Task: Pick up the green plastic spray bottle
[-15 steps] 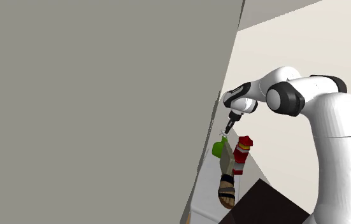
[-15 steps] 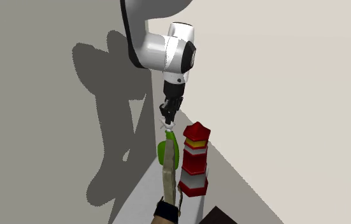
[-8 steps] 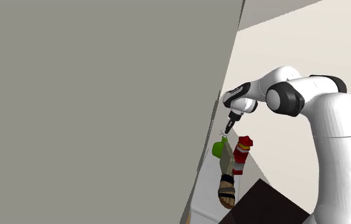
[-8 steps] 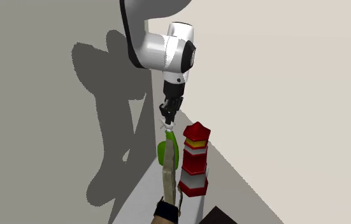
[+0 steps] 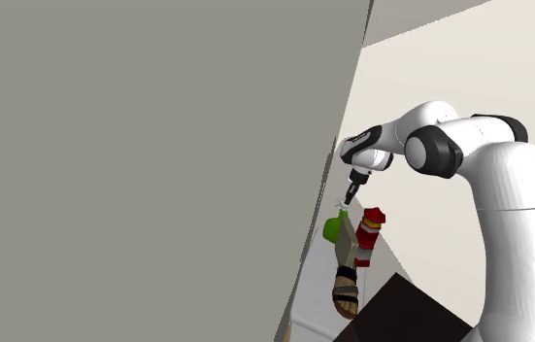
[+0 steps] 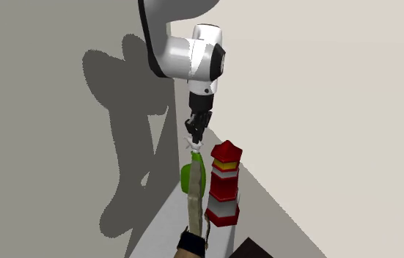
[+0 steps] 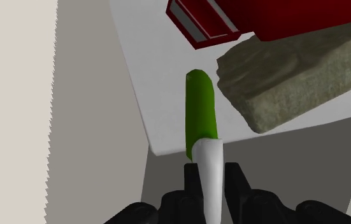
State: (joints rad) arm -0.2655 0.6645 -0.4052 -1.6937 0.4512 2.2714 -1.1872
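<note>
The gripper (image 6: 196, 138) pinched the white head of the green spray bottle (image 6: 193, 176) — its long axis ran straight down from the fingertips, near the counter's (image 6: 158, 222) wall edge, beside the red tower (image 6: 224, 183).

One green bottle (image 7: 200, 108), one red tower (image 6: 224, 183), one sandal (image 7: 295, 76).
</note>
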